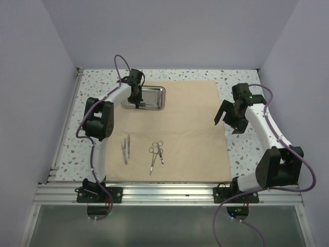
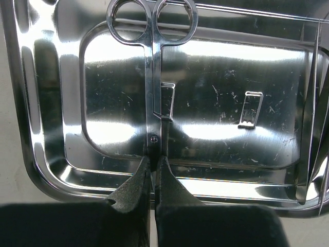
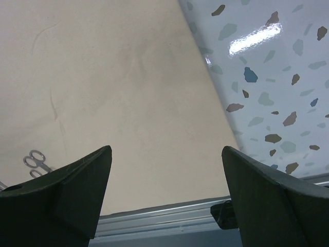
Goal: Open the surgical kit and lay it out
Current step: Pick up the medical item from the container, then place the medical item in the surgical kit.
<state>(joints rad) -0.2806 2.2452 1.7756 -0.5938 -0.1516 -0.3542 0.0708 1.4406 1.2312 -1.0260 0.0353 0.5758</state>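
The beige cloth wrap [image 1: 190, 128] lies spread flat on the table. The shiny steel tray [image 1: 157, 98] stands on its far left part. My left gripper [image 1: 136, 104] hangs over the tray, shut on a pair of silver ring-handled scissors [image 2: 152, 77]. It holds them near the pivot, rings pointing away, above the tray floor [image 2: 231, 67]. Tweezers [image 1: 126, 148] and two ring-handled instruments [image 1: 157, 154] lie on the near left of the cloth. My right gripper [image 1: 226, 119] is open and empty above the cloth's right edge [image 3: 128, 103].
The speckled tabletop [image 3: 267, 77] borders the cloth on the right. An aluminium rail [image 1: 164, 193] runs along the near edge. White walls close in the left, back and right sides. The ring handles [image 3: 35, 159] of a laid-out instrument show in the right wrist view.
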